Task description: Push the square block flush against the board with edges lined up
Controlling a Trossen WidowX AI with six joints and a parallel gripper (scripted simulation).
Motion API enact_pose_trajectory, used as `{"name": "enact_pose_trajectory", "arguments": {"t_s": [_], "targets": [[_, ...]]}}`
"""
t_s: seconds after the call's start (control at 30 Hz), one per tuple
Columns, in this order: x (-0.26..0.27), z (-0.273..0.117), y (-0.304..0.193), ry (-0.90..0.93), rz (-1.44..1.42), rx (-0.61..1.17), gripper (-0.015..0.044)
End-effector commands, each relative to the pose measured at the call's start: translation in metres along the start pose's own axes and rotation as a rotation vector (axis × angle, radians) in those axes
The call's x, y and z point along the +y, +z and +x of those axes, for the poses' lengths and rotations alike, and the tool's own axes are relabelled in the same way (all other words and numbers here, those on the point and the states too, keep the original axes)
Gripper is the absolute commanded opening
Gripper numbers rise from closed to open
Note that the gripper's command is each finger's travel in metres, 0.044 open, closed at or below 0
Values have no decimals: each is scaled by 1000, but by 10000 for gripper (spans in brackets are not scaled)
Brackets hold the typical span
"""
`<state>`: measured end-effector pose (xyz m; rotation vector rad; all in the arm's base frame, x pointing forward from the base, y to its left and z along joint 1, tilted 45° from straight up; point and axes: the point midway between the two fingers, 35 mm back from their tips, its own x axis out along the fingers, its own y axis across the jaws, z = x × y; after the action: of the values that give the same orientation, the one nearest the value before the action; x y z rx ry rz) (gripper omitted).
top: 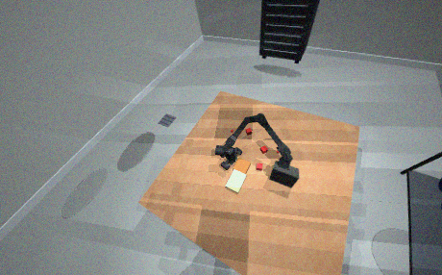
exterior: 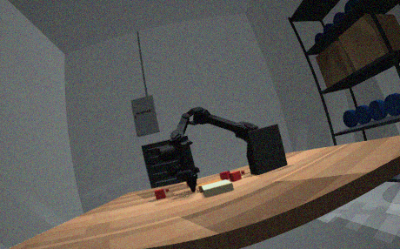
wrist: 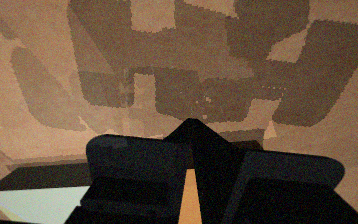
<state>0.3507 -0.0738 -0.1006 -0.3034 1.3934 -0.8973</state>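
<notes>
Block [top: 242, 165], orange and flat, lies near the middle of the table [top: 284, 231] [exterior: 153, 231], and the pale board [top: 235, 181] [exterior: 216, 188] [wrist: 40, 202] sits at its seven o'clock, counting from above with twelve at the top of the overhead view. Their facing sides look to meet or very nearly so, though from where I stand I can't tell whether the contact is full or whether any edges line up. Over at the block's nine o'clock, the gripper [top: 226, 165] [exterior: 192, 189] [wrist: 191, 123] points down, its tips low over the wood; whether they touch the block I can't say. Its fingers are clenched together with nothing between them. Around the block I spot red cubes: one [top: 249, 131] at twelve o'clock, another [top: 263, 149] at two, and a third [top: 259, 166] near it at three. Farther out at three stands the arm's boxy black base [top: 284, 175] [exterior: 267, 150], the arm [top: 260, 117] [exterior: 198, 115] arching from it over to the gripper.
</notes>
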Motion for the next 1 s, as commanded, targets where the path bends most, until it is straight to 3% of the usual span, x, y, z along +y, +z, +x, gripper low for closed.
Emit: {"name": "enact_pose_trajectory", "arguments": {"t_s": [0.0, 0.97], "targets": [[3, 0, -1, 0, -14, -12, 0], [3, 1, -29, 1, -15, -10, 0]]}}
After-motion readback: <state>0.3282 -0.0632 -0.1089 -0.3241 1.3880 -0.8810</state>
